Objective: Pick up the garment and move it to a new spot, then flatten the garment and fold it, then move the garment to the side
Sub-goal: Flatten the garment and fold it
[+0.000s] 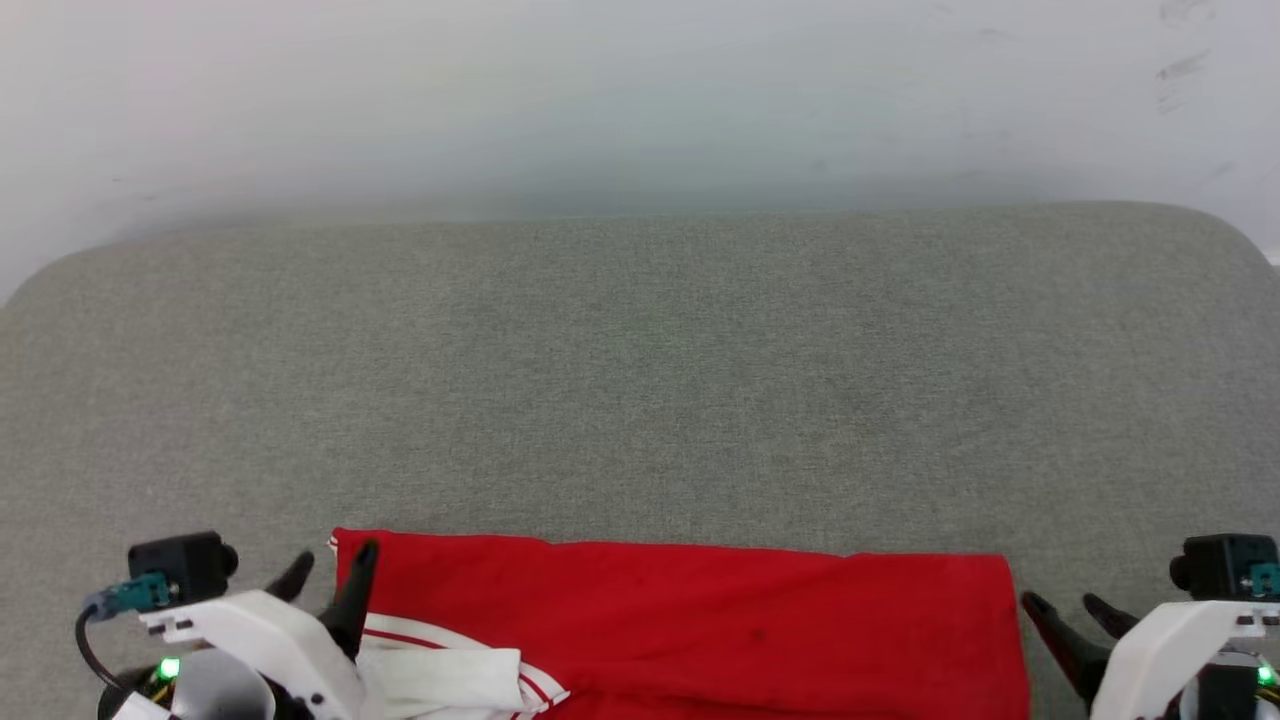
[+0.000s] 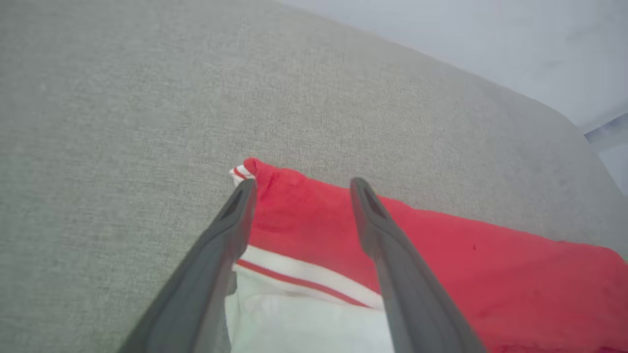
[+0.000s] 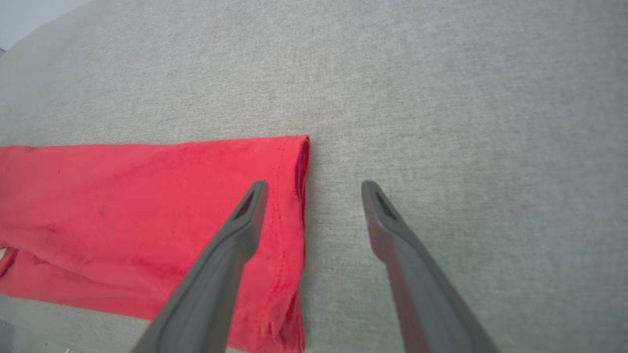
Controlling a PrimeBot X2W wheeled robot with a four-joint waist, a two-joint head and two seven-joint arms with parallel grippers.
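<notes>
Okay, grey woven upholstered surface (image 1: pixel 640 380) takes up most of the head view, with rounded far corners, running well beyond both grippers. Behind it is a pale plain wall (image 1: pixel 640 90) with a few faint scuffs at the far right. Light is soft and even.

The garment (image 1: pixel 700 620) is red, folded into a long flat band on the near part of the surface and stretched between the two grippers. The head view's bottom edge cuts off its near side. A white sleeve end (image 1: pixel 450 675) with red-striped trim lies on the band, just inboard of the left gripper (image 1: pixel 335 558).

That left gripper has its jaws spread wide and grips nothing. In the left wrist view its fingers (image 2: pixel 216 264) straddle the band's corner, one along the cloth edge and one over the red. Whether they touch the cloth or sit just above it, cannot tell.

The right gripper (image 1: pixel 1061 602) is also wide apart and empty, at the band's hemmed end. In the right wrist view one finger is over the red hem and the other over bare surface.

A black camera block (image 1: pixel 180 565) sits on the left wrist, with a green light (image 1: pixel 168 667) below it.
</notes>
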